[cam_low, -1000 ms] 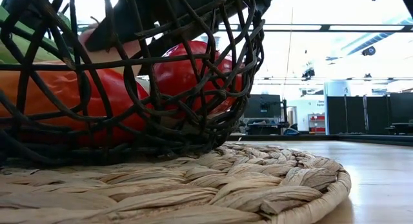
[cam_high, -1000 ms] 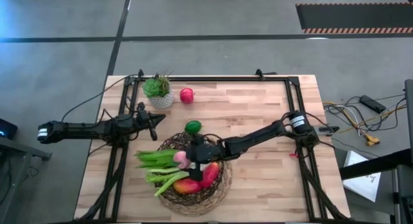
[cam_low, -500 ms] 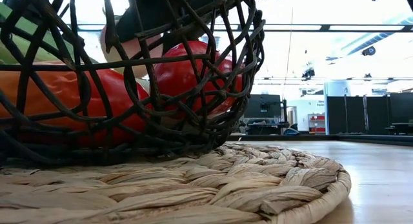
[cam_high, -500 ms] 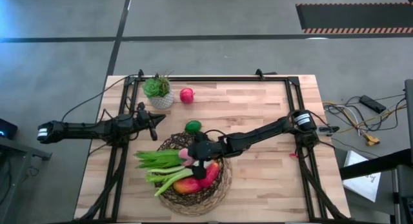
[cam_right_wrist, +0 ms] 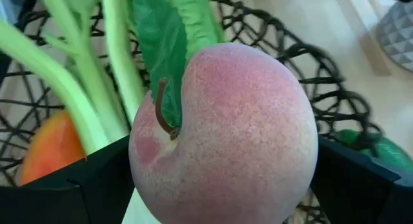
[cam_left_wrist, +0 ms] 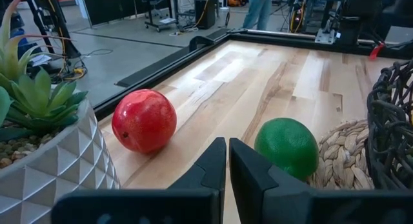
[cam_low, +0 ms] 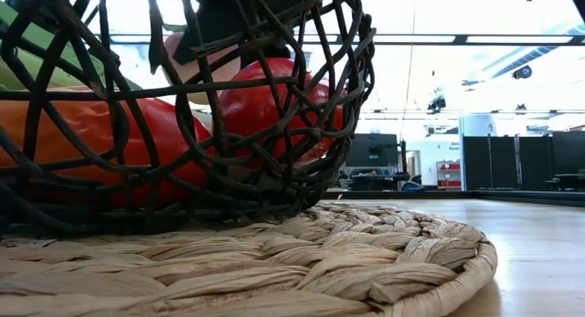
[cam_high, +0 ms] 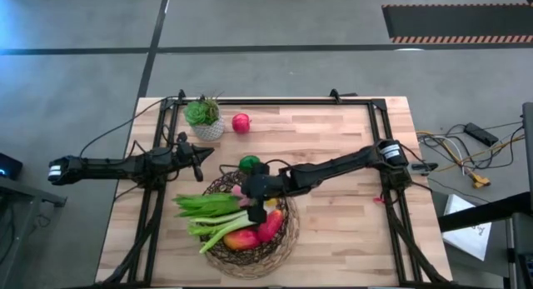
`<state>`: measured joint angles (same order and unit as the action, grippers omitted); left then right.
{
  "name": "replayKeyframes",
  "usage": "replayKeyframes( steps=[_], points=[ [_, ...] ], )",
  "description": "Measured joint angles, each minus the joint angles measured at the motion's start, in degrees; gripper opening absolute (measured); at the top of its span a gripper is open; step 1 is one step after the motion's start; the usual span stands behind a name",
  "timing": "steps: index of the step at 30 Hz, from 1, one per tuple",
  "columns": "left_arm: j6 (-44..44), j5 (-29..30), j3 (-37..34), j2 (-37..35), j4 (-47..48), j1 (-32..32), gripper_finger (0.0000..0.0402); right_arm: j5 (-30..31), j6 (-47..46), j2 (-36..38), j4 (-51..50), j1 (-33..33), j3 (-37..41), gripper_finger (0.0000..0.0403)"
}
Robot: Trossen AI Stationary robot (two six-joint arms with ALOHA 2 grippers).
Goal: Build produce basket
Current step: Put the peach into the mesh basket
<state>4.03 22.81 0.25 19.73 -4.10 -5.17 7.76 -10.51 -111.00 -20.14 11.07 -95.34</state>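
Wooden table (cam_high: 333, 147), right tool (cam_high: 252, 199) gripping peach (cam_right_wrist: 222, 130) over basket (cam_high: 287, 239) — fingertips hidden

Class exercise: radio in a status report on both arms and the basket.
Right end effector shut on peach, over the basket. Left end effector shut, parked near the red apple and lime. Nothing blocking.

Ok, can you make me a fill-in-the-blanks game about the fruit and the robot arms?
1. The right tool is shut on a pink ____.
2. That tool hangs over the wicker ____.
3. Beside the white plant pot on the table lies a red ____.
4. The lime next to the basket is coloured ____.

Missing words: peach, basket, apple, green
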Motion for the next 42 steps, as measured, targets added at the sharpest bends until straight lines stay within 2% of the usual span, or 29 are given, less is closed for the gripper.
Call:
replayKeyframes(
  steps=[2,5,7,12,15,18,21,23,24,26,27,31,42],
  points=[
    [0.0,-0.02,0.0,0.02,0.0,0.0,0.0004,-0.06,0.8,0.0,-2.44,-0.24,-0.52,0.0383],
    [0.01,-0.01,0.0,0.02,0.0,0.0,0.0004,-0.75,0.66,0.0,-11.14,-0.82,-2.67,0.0383],
    [0.0,-0.01,0.0,0.0,0.0,-0.02,0.0004,-4.08,0.53,0.0,-16.0,-1.51,-3.87,0.0383],
    [0.0,0.0,0.0,0.07,0.0,-0.02,0.0004,-6.11,-1.33,0.2,-14.15,-1.82,-7.02,0.0383],
    [0.02,0.0,0.0,0.03,0.0,-0.02,0.0004,-7.3,-0.46,0.52,-18.3,-1.67,-9.62,0.0382],
    [0.02,0.0,0.0,0.04,0.0,0.0,0.0004,-8.9,6.09,0.31,-21.97,-1.72,-10.24,0.0382],
    [0.0,-0.02,0.0,0.02,0.0,-0.02,0.0004,-15.6,17.68,0.2,-23.74,-0.96,-9.71,0.0382],
    [0.01,-0.01,0.0,0.02,0.0,-0.01,0.0004,-15.73,18.33,0.2,-21.88,-0.26,-9.67,0.0382],
    [0.02,-0.01,0.0,0.06,0.0,-0.01,0.0004,-12.53,16.37,0.2,-20.15,-0.13,-9.66,0.0382],
    [0.01,-0.01,0.0,0.13,0.0,-0.01,0.0004,-2.1,10.31,0.22,-17.07,-0.23,-9.07,0.0382],
    [0.01,0.0,0.0,0.13,0.0,-0.01,0.0004,-0.56,9.41,0.22,-16.99,-0.62,-8.7,0.0382],
    [0.0,-0.02,0.0,0.13,0.0,-0.02,0.0004,-10.76,13.04,0.22,-17.04,-0.98,-7.46,0.0382],
    [0.01,-0.02,0.0,0.15,-1.15,-0.01,0.0004,-17.7,14.63,0.24,-2.89,-0.42,1.84,0.0382]
  ],
)
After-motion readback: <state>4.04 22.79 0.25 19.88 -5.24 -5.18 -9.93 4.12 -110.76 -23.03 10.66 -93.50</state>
